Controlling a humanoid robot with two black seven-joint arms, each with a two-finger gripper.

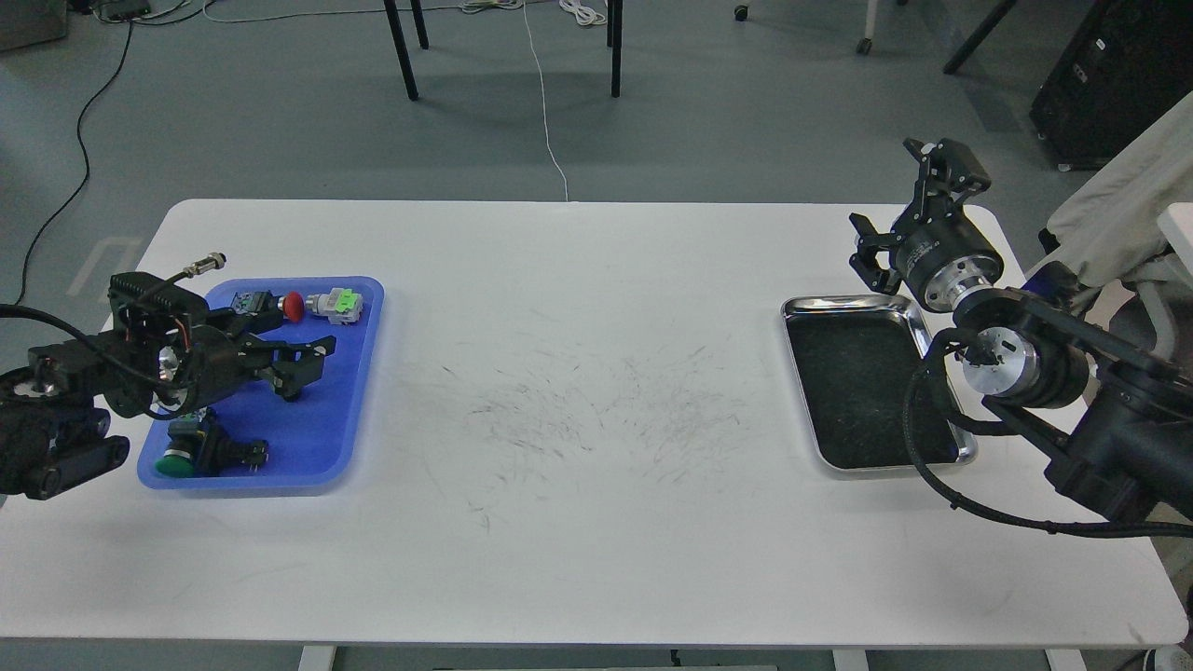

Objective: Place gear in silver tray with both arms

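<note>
A: Gear (pixel 291 395) is hard to make out: a small dark piece on the blue tray (pixel 359 410) floor, right under the left gripper (pixel 300 362). I take it for the gear, but it is too small to be sure.

B: So how far along is the job?

A: Barely begun, I'd judge. The silver tray (pixel 800 317) holds nothing, and it lies well apart from the blue tray, across the table (pixel 578 522). Pick-up, carry and drop are all left.

B: Left arm?

A: It reaches in low over the blue tray, slanting down, fingers pointing toward the silver tray. The claw hangs above the dark piece; whether it is released or clenched on anything, I cannot tell, since the fingers blur into one dark mass.

B: And the right?

A: The right gripper (pixel 897 214) is raised above the far corner of the silver tray, nearly level, fingers spread wide with nothing between them.

B: Other parts?

A: A red button (pixel 293 305), a green connector (pixel 341 304) and a green-capped switch (pixel 186 454) also lie in the blue tray.
</note>
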